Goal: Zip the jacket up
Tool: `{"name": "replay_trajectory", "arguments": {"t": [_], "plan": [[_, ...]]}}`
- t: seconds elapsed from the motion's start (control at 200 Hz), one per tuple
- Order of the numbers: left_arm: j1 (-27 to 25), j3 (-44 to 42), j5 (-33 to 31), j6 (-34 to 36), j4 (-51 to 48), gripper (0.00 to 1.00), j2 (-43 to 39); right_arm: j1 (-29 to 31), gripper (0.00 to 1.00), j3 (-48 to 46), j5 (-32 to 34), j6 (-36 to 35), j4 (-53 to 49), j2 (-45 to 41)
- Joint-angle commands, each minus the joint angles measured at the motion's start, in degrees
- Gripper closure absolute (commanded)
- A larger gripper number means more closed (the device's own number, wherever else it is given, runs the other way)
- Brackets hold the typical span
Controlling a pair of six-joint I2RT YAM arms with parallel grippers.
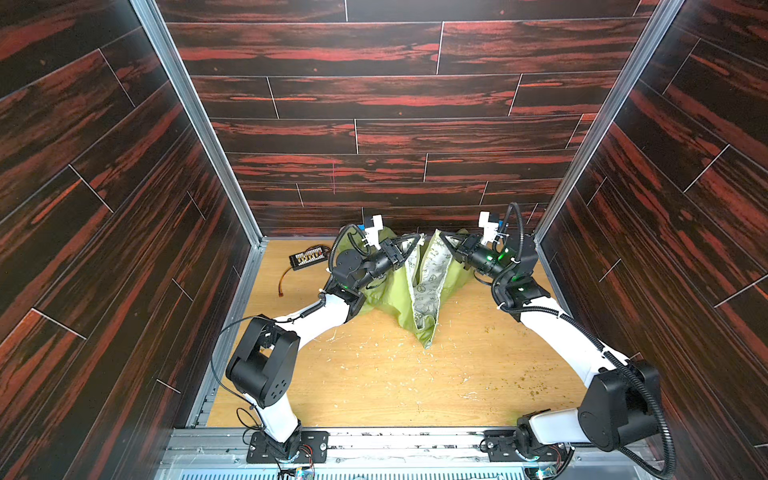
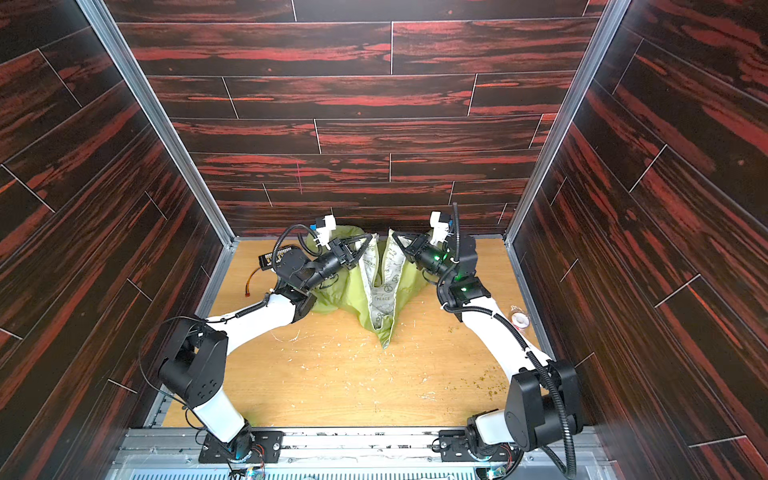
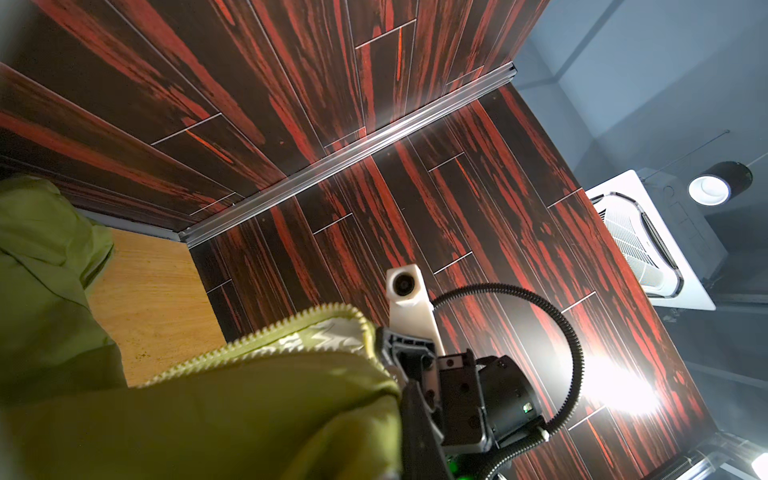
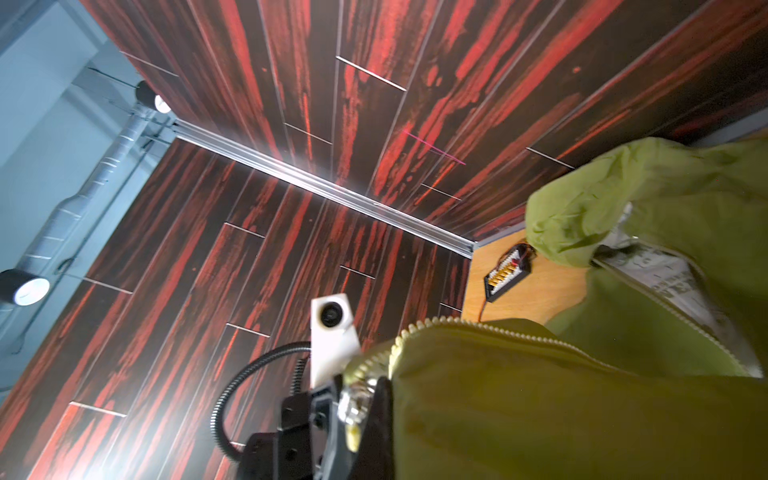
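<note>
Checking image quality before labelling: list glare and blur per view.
Left wrist view: strong flare on the wall, glint on the metal rail, near jacket soft. Right wrist view: metal rail glints too, jacket blurred up close. Both top views: even light, no glare.

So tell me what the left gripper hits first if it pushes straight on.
Probably the opposite front edge of the jacket, pinched by the right gripper facing it; depth is unclear.

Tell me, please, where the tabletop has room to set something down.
Bare but for crumbs: the near half of the light wooden tabletop, between the arm bases and the lime-green jacket. Crowded: the far edge, where left gripper and right gripper hold it, with a black connector board far left.
</note>
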Motion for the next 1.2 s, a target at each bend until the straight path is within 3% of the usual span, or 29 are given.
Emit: {"name": "replay_trajectory", "arguments": {"t": [0.0, 0.556, 1.197], "plan": [[-0.3, -0.7, 1.2, -0.5, 4.9, 1.00, -0.2, 1.0, 1.00, 3.2, 0.2, 1.2, 3.0, 0.4], [-0.4, -2.8, -5.3, -5.1, 13.1, 1.00, 0.7, 4.9, 1.00, 3.9, 7.1, 0.2, 0.6, 1.7], [-0.7, -2.1, -5.8, -6.3, 14.2, 1.00, 0.9, 5.6, 1.00, 5.2, 5.9, 1.1, -0.5, 3.4]]}}
